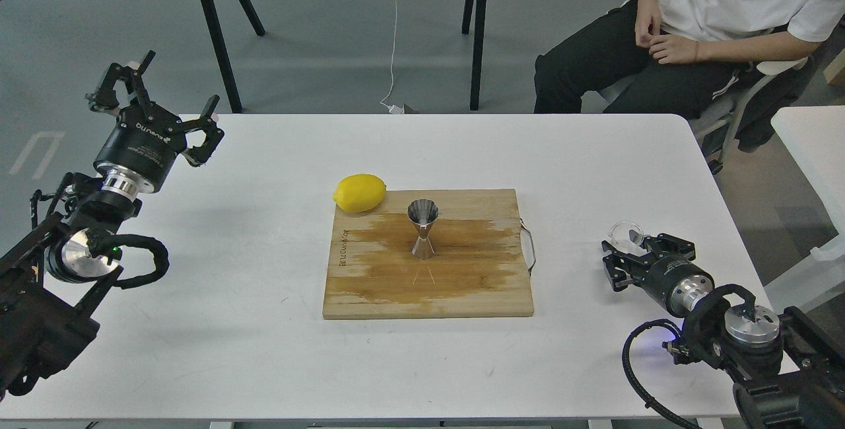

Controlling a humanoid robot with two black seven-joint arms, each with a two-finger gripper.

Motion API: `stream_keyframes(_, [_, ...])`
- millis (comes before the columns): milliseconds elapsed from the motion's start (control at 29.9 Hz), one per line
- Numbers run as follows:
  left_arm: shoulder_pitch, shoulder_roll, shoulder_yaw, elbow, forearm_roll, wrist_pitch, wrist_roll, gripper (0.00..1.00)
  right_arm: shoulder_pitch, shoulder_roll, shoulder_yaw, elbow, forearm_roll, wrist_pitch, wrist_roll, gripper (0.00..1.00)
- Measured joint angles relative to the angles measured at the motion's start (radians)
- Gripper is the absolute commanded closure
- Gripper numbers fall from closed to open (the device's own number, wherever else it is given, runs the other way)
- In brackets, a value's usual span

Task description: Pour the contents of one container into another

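A white rectangular table (264, 323) carries a stained wooden cutting board (462, 284); the small shiny steel hourglass jigger (422, 230) stands upright mid-board. The right gripper (624, 251) clasps the small clear glass cup (626, 232) near the table's right edge. The left gripper (165, 96) hangs wide open, empty.

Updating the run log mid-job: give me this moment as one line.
left gripper: open, raised, empty | right gripper: at glass cup, grip unclear | jigger: upright on cutting board | pour: not started

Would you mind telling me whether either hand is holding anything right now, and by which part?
The right hand is at the small clear glass cup, but a firm grip cannot be told. The left hand is open, holding nothing.
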Motion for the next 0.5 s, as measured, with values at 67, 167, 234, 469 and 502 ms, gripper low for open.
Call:
stream_keyframes(67, [0.0, 0.0, -0.001, 0.0, 0.0, 0.0, 0.0, 0.0, 0.0, 0.0, 0.0, 0.0, 0.0, 0.0, 0.0, 0.2])
stream_keyframes(167, [0.0, 0.0, -0.001, 0.0, 0.0, 0.001, 0.0, 0.0, 0.0, 0.0, 0.0, 0.001, 0.0, 0.0, 0.001, 0.4])
stream_keyframes(234, [0.0, 0.0, -0.001, 0.0, 0.0, 0.002, 0.0, 0.0, 0.0, 0.001, 0.0, 0.003, 0.0, 0.003, -0.001, 0.58])
stream_keyframes(469, [0.0, 0.0, 0.0, 0.0, 0.0, 0.002, 0.0, 0.0, 0.0, 0.003, -0.003, -0.001, 0.0, 0.026, -0.004, 0.39])
stream_keyframes(502, [0.0, 0.0, 0.0, 0.0, 0.0, 0.002, 0.0, 0.0, 0.0, 0.003, -0.003, -0.002, 0.0, 0.026, -0.004, 0.38])
